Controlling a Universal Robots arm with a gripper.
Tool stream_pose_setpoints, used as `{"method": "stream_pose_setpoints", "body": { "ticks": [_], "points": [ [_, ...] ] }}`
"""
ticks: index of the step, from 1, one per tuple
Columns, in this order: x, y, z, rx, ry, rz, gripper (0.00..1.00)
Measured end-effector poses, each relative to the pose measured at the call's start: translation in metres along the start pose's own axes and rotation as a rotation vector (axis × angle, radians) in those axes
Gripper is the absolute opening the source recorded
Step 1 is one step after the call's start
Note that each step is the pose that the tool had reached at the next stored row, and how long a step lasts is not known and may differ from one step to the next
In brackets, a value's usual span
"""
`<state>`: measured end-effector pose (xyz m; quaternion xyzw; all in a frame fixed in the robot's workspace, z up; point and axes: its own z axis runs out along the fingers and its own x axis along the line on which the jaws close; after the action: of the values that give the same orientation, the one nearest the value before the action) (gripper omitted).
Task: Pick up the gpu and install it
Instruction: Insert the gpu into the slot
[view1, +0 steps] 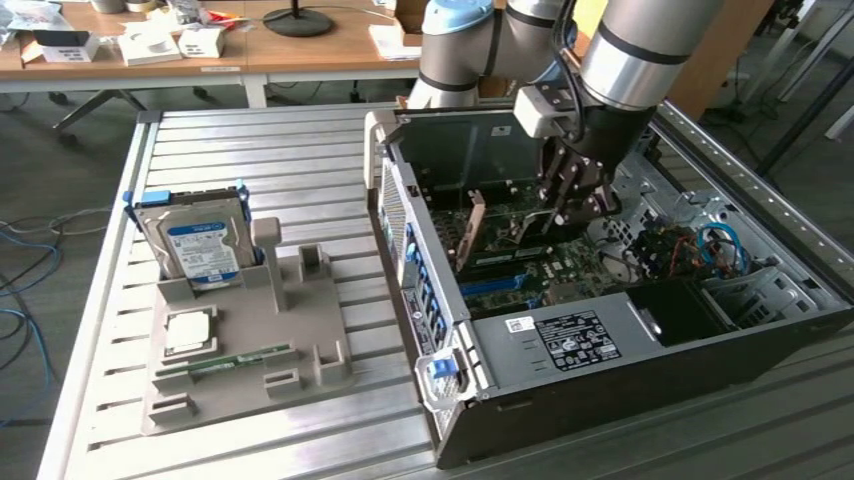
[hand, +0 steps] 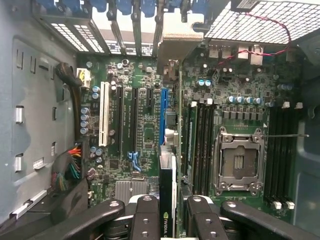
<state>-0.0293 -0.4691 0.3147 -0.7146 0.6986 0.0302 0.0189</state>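
Black gripper fingers (hand: 145, 215) are closed on the gpu (hand: 167, 192), which is held edge-on by the gripper (view1: 577, 212) inside the open computer case (view1: 561, 350). Within the case, the card is lined up along the motherboard's (hand: 135, 125) blue slot (hand: 163, 115); whether it is seated cannot be told. Outside the case, a blue-framed hard drive (view1: 200, 240) is stood in a grey holder (view1: 267, 340).

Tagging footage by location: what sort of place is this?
Probably a robotics lab: open computer case on a slatted metal table, grey fixture holding a hard drive, cluttered desks behind.
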Motion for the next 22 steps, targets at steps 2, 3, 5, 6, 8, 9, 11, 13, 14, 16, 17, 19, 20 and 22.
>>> {"method": "stream_pose_setpoints", "body": {
  "ticks": [2,3,5,6,8,9,11,13,14,16,17,19,20,22],
  "points": [
    [0.0,-0.0001,0.001,0.0,-0.0011,0.0,0.26],
    [0.0,-0.0001,0.002,0.0,-0.001,0.0,0.26],
    [0.0,-0.0001,0.0044,0.0,-0.0011,0.0,0.26],
    [0.0,-0.0002,0.0054,0.0,-0.0012,0.0,0.26],
    [0.001,-0.0002,0.0072,0.0004,-0.0013,0.0,0.26],
    [0.001,-0.0002,0.0082,0.0006,-0.0014,0.0,0.26],
    [0.001,0.0,0.0103,0.0013,-0.0015,0.0,0.26],
    [0.001,0.0002,0.0121,0.0025,-0.0023,0.0,0.26],
    [0.001,0.0003,0.0122,0.0033,-0.0036,-0.001,0.26],
    [0.001,0.0004,0.0125,0.0039,-0.0048,-0.001,0.26],
    [0.001,0.0008,0.0127,0.004,-0.0048,0.0,0.26],
    [0.001,0.0015,0.0132,0.0041,-0.005,0.0,0.26],
    [0.001,0.002,0.0135,0.0041,-0.005,-0.001,0.26],
    [0.001,0.0032,0.014,0.004,-0.0049,-0.001,0.26]
  ]
}}
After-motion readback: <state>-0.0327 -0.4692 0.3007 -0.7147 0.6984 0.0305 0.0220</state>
